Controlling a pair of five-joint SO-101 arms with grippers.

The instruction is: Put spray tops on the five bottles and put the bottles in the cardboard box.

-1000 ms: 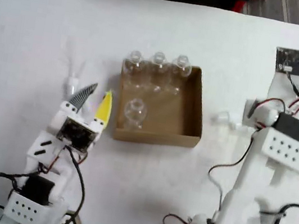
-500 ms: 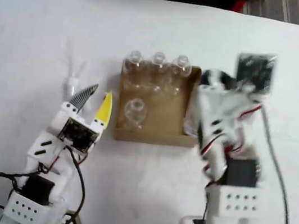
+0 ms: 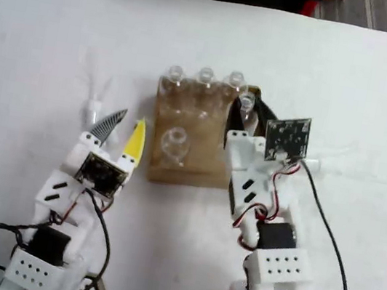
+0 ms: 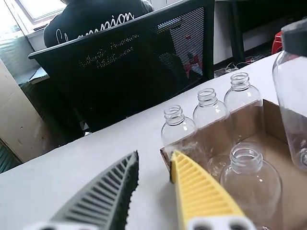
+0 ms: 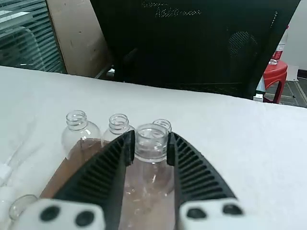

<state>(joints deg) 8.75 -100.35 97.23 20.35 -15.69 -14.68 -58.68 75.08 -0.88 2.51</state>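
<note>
Moved: right fingers (image 5: 103, 177) swung from the bench's right edge to over the cardboard box (image 3: 185, 173).
Grip: clamped round the neck of a bottle (image 5: 146, 187), at the box's right side.
Unmoved: left fingers (image 4: 201, 196), parted, empty.

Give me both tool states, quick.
Left tool: open, empty.
Right tool: closed on a topless bottle.
</note>
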